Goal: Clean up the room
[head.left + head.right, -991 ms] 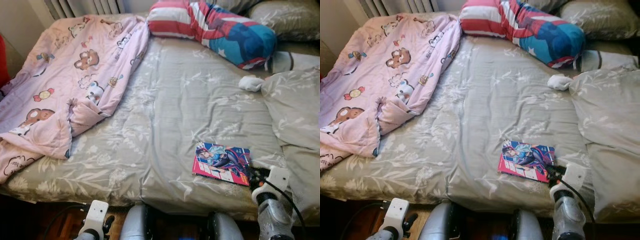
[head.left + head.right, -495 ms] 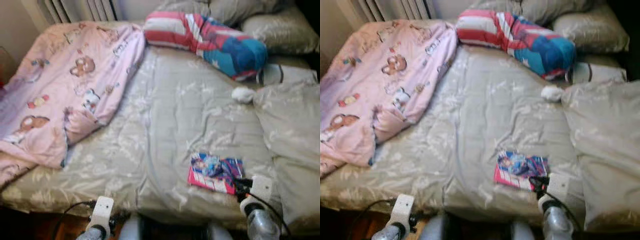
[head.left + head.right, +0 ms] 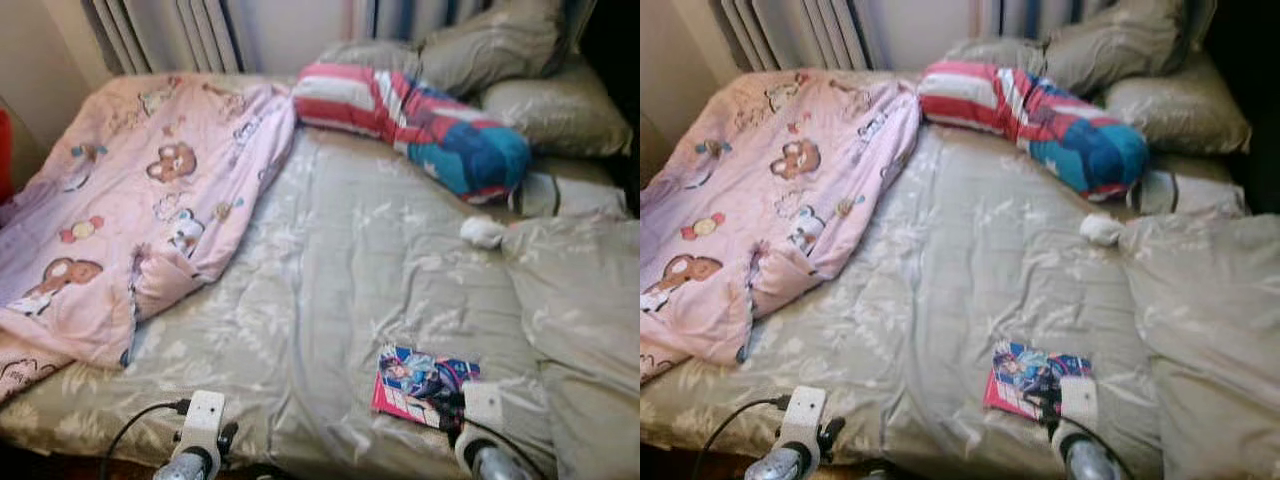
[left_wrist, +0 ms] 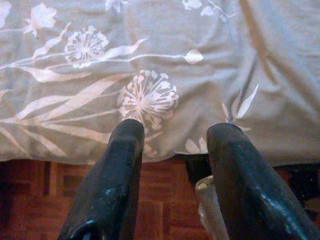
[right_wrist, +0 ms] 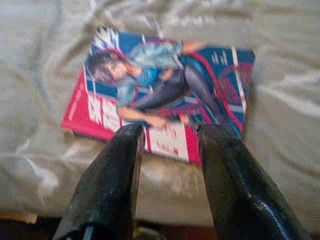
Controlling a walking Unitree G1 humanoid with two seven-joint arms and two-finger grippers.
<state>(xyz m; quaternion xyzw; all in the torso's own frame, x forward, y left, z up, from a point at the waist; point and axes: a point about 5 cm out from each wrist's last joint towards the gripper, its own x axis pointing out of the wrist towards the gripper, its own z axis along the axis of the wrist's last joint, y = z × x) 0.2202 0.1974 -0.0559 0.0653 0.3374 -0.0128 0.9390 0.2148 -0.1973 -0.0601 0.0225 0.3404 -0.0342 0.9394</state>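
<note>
Right wrist view is showing the right gripper poised just over the near edge of a comic book, its jaws standing apart with nothing between them. The book is lying flat on the grey floral duvet, near the front edge of the bed and right of centre. It is looking thin, light and floppy, with a glossy cover that may be slippery, and the soft bedding under it will be giving way under any push. A sensible hold, in my judgement, is pinching the near edge or a corner, one finger sliding under as the duvet sinks.

The left gripper is hanging low by the bed's near-left edge, jaws apart, over the wooden floor. A pink cartoon blanket is lying crumpled at far left, a striped red-and-blue pillow at the far side, and a small white sock to its near right.

Compared with a second ago, the head camera has tipped upward, showing more of the headboard end, and the right gripper has advanced from the book's right corner to overlap its near edge.
</note>
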